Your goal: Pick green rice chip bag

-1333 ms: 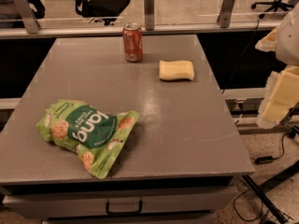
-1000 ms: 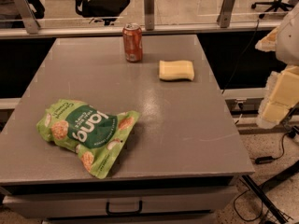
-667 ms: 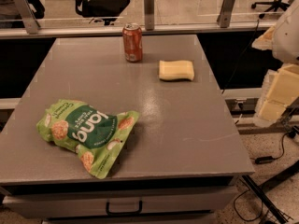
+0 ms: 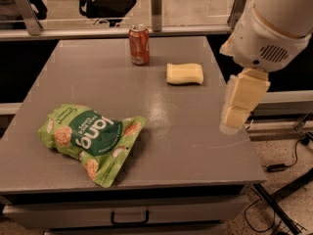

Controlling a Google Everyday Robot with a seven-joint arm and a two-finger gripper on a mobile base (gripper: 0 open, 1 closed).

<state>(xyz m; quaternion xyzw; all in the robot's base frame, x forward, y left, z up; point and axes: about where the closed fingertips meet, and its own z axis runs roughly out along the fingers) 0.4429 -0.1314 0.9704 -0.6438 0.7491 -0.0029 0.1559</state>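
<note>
The green rice chip bag [image 4: 93, 141] lies flat and crinkled on the front left part of the grey table [image 4: 186, 131], its dark green oval with white lettering facing up. My gripper [image 4: 234, 122] hangs from the white arm [image 4: 274, 28] above the table's right edge. It is far to the right of the bag and touches nothing.
An orange soda can [image 4: 139, 44] stands upright at the back middle of the table. A pale yellow sponge block [image 4: 185, 74] lies to the right of it. A glass partition with metal posts [image 4: 156, 3] runs behind the table. Cables [image 4: 288, 165] lie on the floor at right.
The arm and gripper have moved left, from beside the table to above its right edge. The bag, can and sponge have not moved.
</note>
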